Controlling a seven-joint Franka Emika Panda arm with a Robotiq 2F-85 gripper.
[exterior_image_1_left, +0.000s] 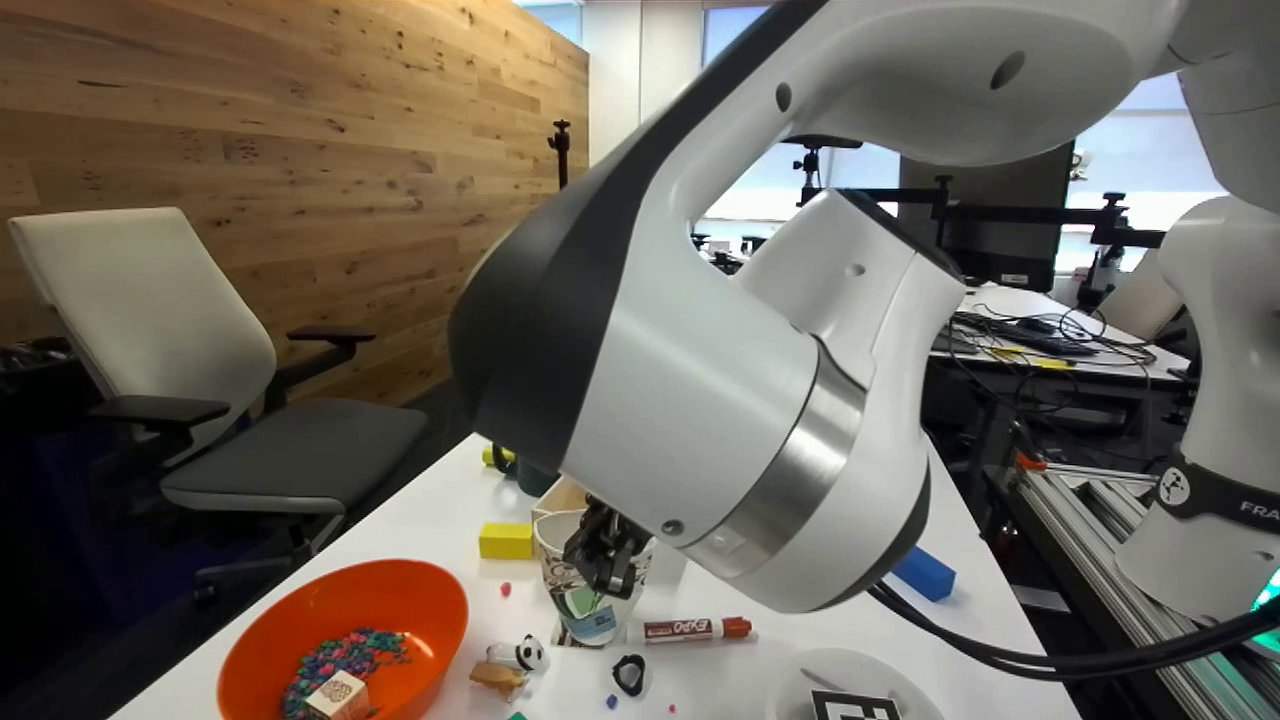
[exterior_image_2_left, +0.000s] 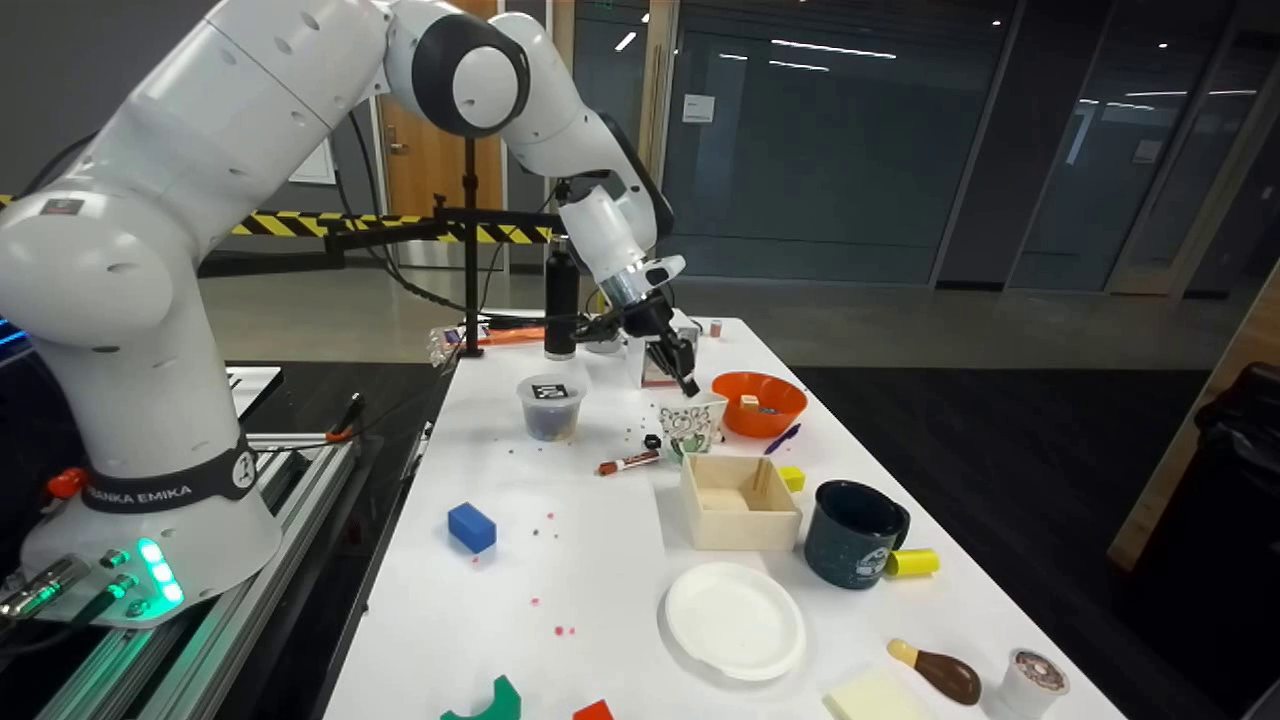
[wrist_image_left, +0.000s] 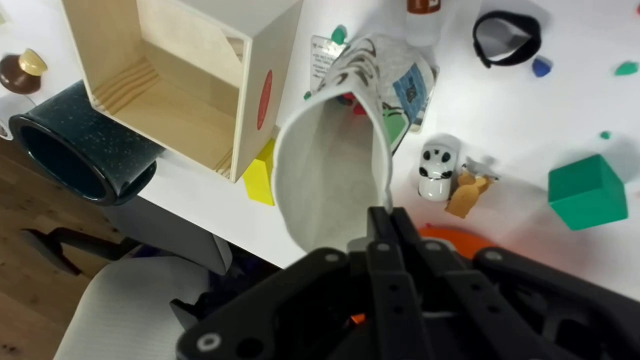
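Observation:
My gripper (wrist_image_left: 388, 212) is shut on the rim of a white paper cup (wrist_image_left: 327, 170) with a dark leaf pattern. One finger is inside the cup and one outside. The cup's mouth faces the wrist camera, and small red and dark pieces show inside it. In both exterior views the cup (exterior_image_1_left: 560, 570) (exterior_image_2_left: 688, 425) stands below the fingertips (exterior_image_1_left: 617, 578) (exterior_image_2_left: 690, 388). I cannot tell whether its base touches the table. A printed card (wrist_image_left: 322, 57) lies by its base. A panda figure (wrist_image_left: 436, 172) and a tan figure (wrist_image_left: 467, 192) lie beside it.
An orange bowl (exterior_image_2_left: 765, 405) with small pieces and a block stands close to the cup. A wooden box (exterior_image_2_left: 745, 530), yellow block (exterior_image_1_left: 506, 541), red marker (exterior_image_1_left: 690, 629), dark mug (exterior_image_2_left: 850, 540), lidded tub (exterior_image_2_left: 551, 410), white plate (exterior_image_2_left: 735, 620) and blue block (exterior_image_2_left: 471, 528) are around.

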